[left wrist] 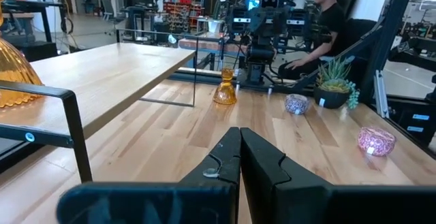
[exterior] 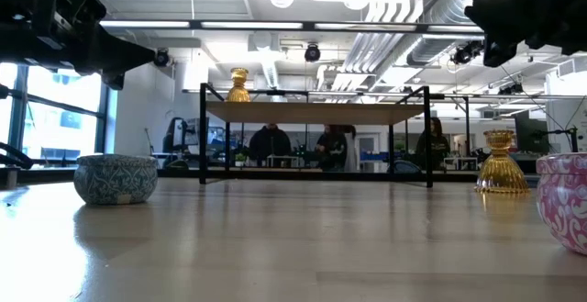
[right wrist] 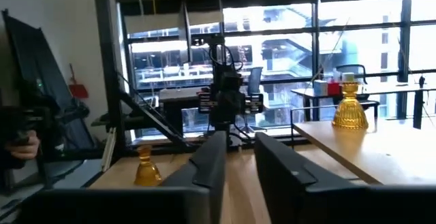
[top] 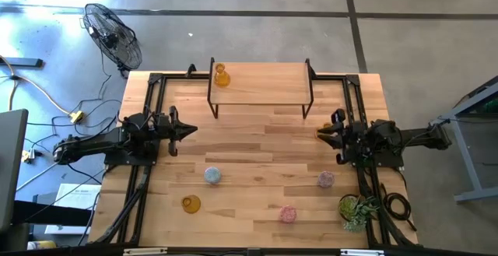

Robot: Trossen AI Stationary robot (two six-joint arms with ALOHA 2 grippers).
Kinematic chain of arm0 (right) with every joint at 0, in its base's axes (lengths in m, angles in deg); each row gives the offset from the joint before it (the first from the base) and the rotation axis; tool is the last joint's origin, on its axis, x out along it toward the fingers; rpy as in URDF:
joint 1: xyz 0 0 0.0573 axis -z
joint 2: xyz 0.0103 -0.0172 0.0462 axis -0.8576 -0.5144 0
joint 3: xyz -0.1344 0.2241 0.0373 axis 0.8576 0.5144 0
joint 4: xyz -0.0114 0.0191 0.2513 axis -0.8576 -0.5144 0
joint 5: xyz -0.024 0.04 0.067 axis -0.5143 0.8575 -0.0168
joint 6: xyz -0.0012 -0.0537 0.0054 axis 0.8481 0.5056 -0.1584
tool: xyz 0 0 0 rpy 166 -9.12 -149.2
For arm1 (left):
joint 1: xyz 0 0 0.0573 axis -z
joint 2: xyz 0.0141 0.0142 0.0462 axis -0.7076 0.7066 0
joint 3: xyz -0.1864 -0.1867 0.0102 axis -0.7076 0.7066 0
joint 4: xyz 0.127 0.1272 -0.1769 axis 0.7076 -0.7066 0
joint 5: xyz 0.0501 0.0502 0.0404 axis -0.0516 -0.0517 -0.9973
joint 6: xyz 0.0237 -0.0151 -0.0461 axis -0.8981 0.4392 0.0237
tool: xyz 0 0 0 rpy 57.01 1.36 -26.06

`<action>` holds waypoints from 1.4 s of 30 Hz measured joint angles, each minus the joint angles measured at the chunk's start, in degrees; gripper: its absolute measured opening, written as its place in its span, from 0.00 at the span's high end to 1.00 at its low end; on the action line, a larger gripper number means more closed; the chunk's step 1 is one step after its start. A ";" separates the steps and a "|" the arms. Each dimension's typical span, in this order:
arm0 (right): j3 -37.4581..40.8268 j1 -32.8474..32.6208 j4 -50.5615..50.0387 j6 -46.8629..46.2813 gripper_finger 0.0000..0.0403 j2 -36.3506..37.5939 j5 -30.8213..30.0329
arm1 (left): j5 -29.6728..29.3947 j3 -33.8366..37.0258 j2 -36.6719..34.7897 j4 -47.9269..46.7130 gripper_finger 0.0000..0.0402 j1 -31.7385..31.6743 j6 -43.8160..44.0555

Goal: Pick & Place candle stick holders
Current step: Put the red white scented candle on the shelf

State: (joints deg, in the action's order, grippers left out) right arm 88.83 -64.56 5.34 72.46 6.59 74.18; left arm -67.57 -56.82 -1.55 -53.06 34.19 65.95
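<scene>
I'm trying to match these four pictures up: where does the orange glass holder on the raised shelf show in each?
High view: orange holder at the left end of the shelf, at the table's far side.
Low view: atop the shelf's left end, in the distance.
Left wrist view: close up, partly cut off, on the shelf top.
Right wrist view: farther off, standing on the shelf top.
Shared landmark: the wooden shelf with black legs.
</scene>
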 joint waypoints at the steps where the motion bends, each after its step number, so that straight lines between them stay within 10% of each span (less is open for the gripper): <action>1: 0.02 0.00 -0.02 -0.45 0.76 0.00 -0.34 | 0.00 0.00 0.00 0.00 0.99 0.00 0.02; 14: 0.00 0.00 -4.04 -10.55 0.31 -0.02 -15.56 | -0.02 0.00 0.01 0.00 0.99 0.00 1.52; 28: -0.72 -0.19 6.14 3.94 0.29 0.01 -15.77 | -0.07 0.00 0.02 0.00 0.99 0.00 2.81; 42: -21.54 -2.62 -11.21 6.10 0.30 -9.25 -10.93 | -0.19 0.00 0.00 -0.02 0.99 0.00 2.81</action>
State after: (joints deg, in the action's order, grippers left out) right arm 67.29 -67.19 -5.87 78.56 -2.66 63.25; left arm -67.75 -56.82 -1.55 -53.08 34.19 68.77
